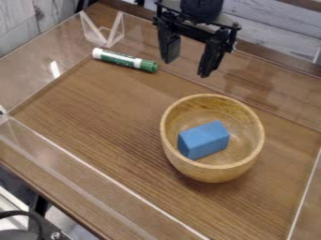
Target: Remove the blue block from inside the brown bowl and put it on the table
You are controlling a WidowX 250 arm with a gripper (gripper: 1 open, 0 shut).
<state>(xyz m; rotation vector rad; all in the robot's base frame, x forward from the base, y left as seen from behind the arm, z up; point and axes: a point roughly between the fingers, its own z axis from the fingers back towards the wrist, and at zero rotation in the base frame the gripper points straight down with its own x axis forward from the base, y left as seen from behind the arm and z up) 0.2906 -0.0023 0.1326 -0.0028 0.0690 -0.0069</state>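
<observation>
- Clock directions read from the middle of the camera view, 12 at its top edge, unless the bowl's own face is named.
- Brown bowl (pixel 238 124): at 4 o'clock, upright on the desk (pixel 82 112). Round, light wood, thick rim, open side up.
- Blue block (pixel 205 139): inside the bowl, low down, below the rim. On the bowl's own face it lies a little toward 9 o'clock of centre, bare wood showing round toward 2 and 3. Bright, matte blue; upper face and nearer side both visible.
- Block set askew in the view, its long way running roughly from 8 toward 2 o'clock. Cannot tell whether it touches the bowl's wall.
- Robot arm (pixel 192 17): black, entering from the top edge, between 12 and 1 o'clock.
- Jaws: released, the two dark fingers spread wide with a gap between them, nothing grasped. They hang at about 1 o'clock, apart from the bowl and block.
- Green-and-white marker (pixel 124 61): at 11 o'clock, lying on its side, well apart from the bowl, off to the left of the jaws.
- Desk: brown wood grain with a glossy finish.
- Black cable (pixel 28 217): curled at the lower left corner, between 7 and 8 o'clock, partly cut off by the frame.
</observation>
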